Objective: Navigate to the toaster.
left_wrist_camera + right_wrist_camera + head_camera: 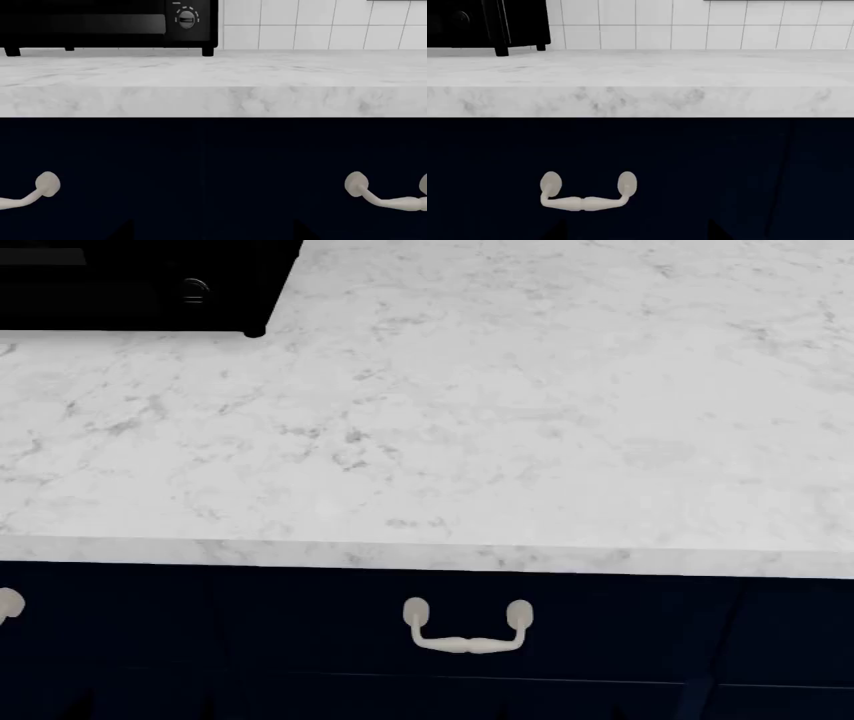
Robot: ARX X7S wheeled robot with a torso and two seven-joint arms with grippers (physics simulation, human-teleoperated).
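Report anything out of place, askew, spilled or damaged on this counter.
Nothing stands out. The marble countertop shows no spills or damage, the wide black appliance with the knob sits level on its feet against the tiled wall, and the drawer handle hangs straight.

Marble countertop (534, 420) open to the right; wide black knobbed oven (134, 285) blocks far-left corner.

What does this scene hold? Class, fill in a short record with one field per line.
Surface: white marble countertop
Appliance: wide black appliance with a round knob, at the counter's back left
Toaster: not in view
Wall: white tiles
Cabinets: dark navy fronts
Hardware: cream drawer handle
Arms and jaws: only the dark fingertips in view, at the bottom edge
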